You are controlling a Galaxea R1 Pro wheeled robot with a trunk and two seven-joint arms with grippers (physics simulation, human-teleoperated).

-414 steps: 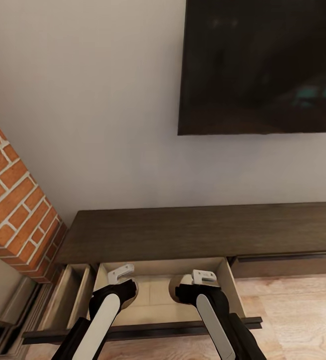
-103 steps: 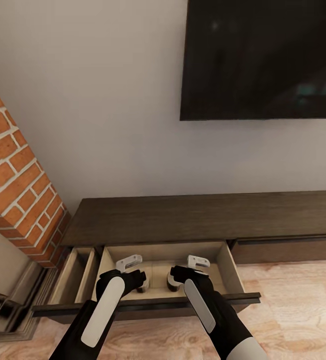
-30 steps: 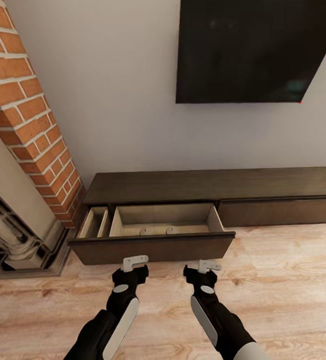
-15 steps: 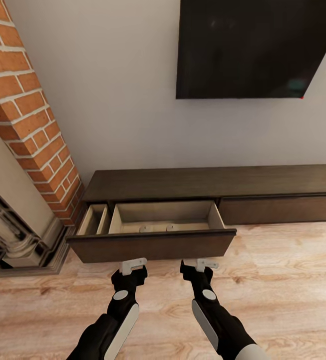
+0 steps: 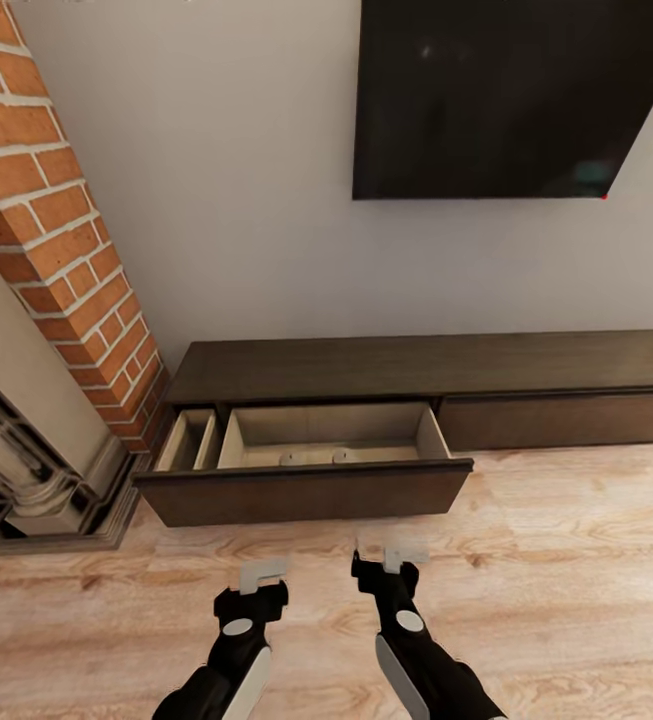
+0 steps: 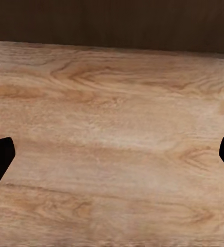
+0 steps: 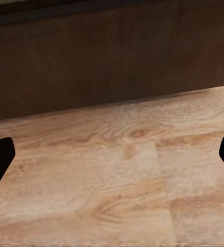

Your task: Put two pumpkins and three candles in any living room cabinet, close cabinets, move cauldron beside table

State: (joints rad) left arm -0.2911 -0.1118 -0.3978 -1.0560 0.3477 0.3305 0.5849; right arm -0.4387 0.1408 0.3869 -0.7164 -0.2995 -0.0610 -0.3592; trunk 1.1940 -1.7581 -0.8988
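Observation:
The long dark-brown cabinet stands against the wall. Its wide drawer is pulled out, showing pale beige insides. The tops of two beige-grey candles peek over the drawer front. A narrow compartment on the left is part of the same drawer. My left gripper and right gripper hover over the floor just short of the drawer front, both open and empty. The pumpkins, cauldron and table are out of view.
A red-brick fireplace with a pale carved surround stands at the left, touching the cabinet's end. A dark TV hangs on the wall above. Light wood plank floor spreads to the right and behind.
Both grippers have drawn back from the drawer front toward my body and sit lower in the head view. The drawer and candles have not moved.

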